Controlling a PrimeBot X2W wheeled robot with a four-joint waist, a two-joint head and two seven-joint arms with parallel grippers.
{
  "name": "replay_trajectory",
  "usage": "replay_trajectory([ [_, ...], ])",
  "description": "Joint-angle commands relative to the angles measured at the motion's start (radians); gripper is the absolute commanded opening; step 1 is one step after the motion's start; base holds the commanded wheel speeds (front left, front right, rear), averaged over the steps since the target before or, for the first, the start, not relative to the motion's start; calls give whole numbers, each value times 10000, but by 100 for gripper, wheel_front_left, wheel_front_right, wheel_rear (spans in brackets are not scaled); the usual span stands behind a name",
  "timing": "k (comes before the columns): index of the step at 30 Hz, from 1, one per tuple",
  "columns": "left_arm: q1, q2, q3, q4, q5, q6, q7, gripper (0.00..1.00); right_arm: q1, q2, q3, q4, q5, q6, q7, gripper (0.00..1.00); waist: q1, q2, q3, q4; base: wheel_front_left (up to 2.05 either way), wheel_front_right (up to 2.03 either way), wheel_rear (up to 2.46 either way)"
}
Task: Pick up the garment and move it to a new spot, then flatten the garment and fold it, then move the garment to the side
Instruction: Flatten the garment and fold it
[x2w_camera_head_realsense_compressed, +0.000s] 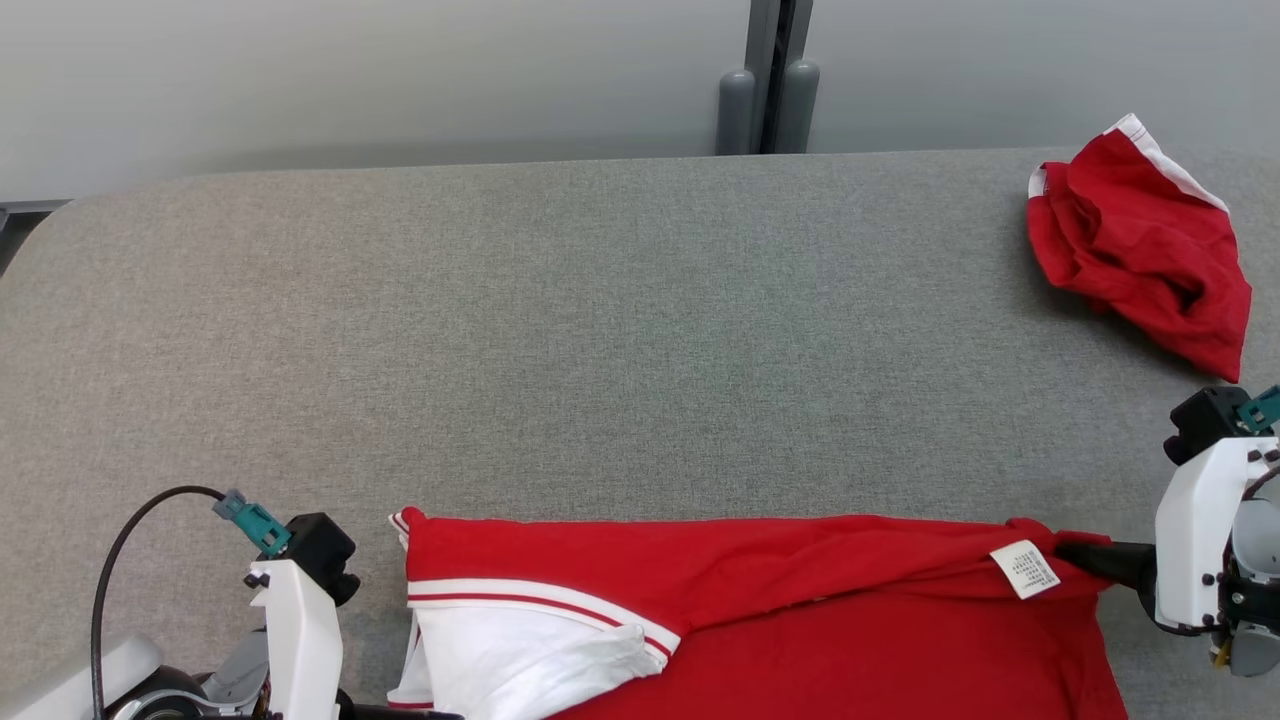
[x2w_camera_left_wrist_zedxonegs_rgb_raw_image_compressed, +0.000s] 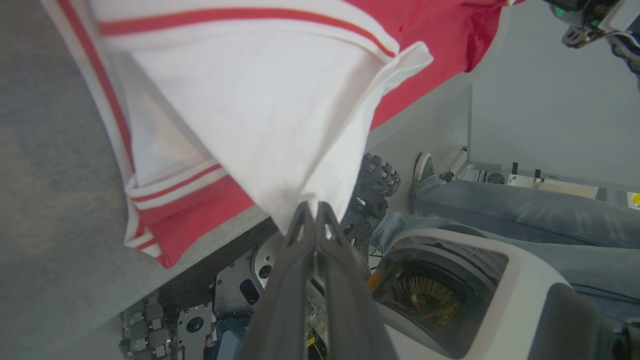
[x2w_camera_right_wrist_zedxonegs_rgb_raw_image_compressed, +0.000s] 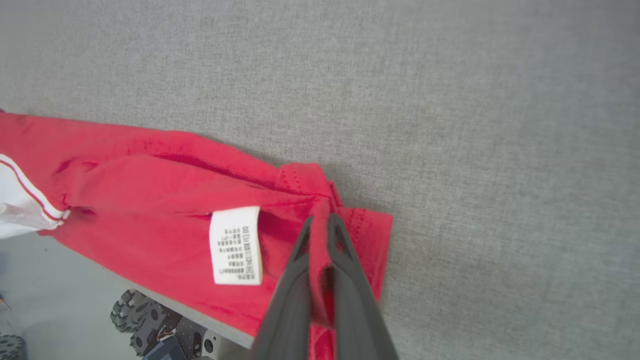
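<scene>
The red cloth garment (x2w_camera_head_realsense_compressed: 800, 590) is showing a white sleeve panel (x2w_camera_head_realsense_compressed: 500, 650) edged with red-and-white stripes, and its small white label (x2w_camera_head_realsense_compressed: 1026, 569) is carrying dark print. The grey woven tabletop (x2w_camera_head_realsense_compressed: 600, 330) is looking plain. A crumpled red cloth bundle (x2w_camera_head_realsense_compressed: 1140, 250) is showing white trim.

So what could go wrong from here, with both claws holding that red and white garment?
The left claw pinches only a tip of white cloth, and the right claw just the red hem by the care label; either could slip. The garment hangs partly over the near edge of the table, so a slip might let it slide off. It is also bunched in folds, so it may not lie flat.
</scene>
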Motion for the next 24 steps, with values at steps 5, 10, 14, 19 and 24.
replay_trajectory([
  [5, 213, 31, -14, 46, -70, -70, -14, 0, 263, -29, 18, 95, 149, 4, 240, 7, 0, 0, -8, -29, 0, 0, 0],
  [10, 244, 41, -38, 53, -148, 20, 34, 0, 336, -19, 10, 204, 268, 4, 325, 100, 0, 0, -55, -73, 0, 0, 0],
  [14, 304, 120, -61, 3, 10, -17, -24, 83, 463, -87, -66, 222, 359, 4, 117, 100, 0, 0, -118, -99, 0, 0, 0],
  [19, 254, 206, 179, -54, 48, -69, -337, 100, 609, -279, -261, -12, 591, 4, -271, 100, 0, 0, -220, -103, 0, 0, 0],
  [24, 89, 440, 581, -240, -22, -167, -764, 100, 801, -616, -483, -412, 859, 4, -697, 100, 0, 0, -296, -93, 0, 0, 0],
])
